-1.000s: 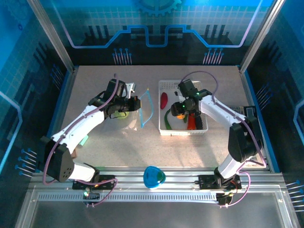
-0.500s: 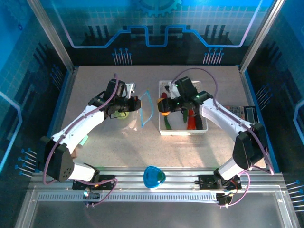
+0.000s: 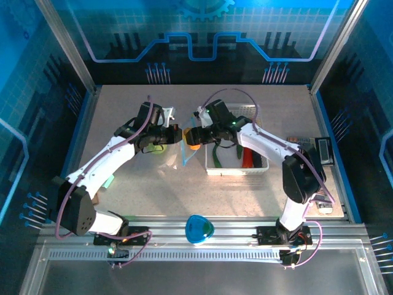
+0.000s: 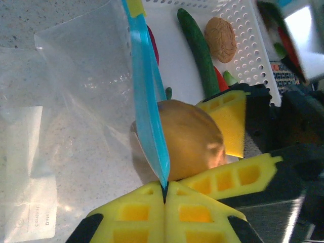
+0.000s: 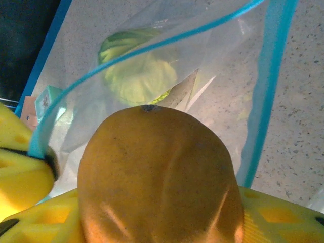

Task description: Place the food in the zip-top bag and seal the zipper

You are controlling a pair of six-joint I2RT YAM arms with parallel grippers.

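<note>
My left gripper (image 4: 166, 188) is shut on the light-blue zipper (image 4: 147, 86) and holds the mouth of the clear zip-top bag (image 3: 174, 153) up and open. A round light-green cabbage (image 5: 139, 73) lies inside the bag. My right gripper (image 3: 196, 136) is shut on an orange piece (image 5: 157, 177) of food and holds it right at the bag's open mouth, between the two blue edges. More food lies behind in the white basket (image 3: 260, 166): a dark-green cucumber (image 4: 200, 50), a tan piece (image 4: 220, 33) and a red chili (image 3: 247, 157).
A small teal item (image 3: 109, 180) lies on the table by the left arm. A dark device (image 3: 323, 149) sits at the right edge. A blue object (image 3: 199, 228) rests on the front rail between the arm bases.
My right gripper has carried the orange piece left, out of the basket and up to the bag's mouth. The left gripper and the bag have stayed in place.
</note>
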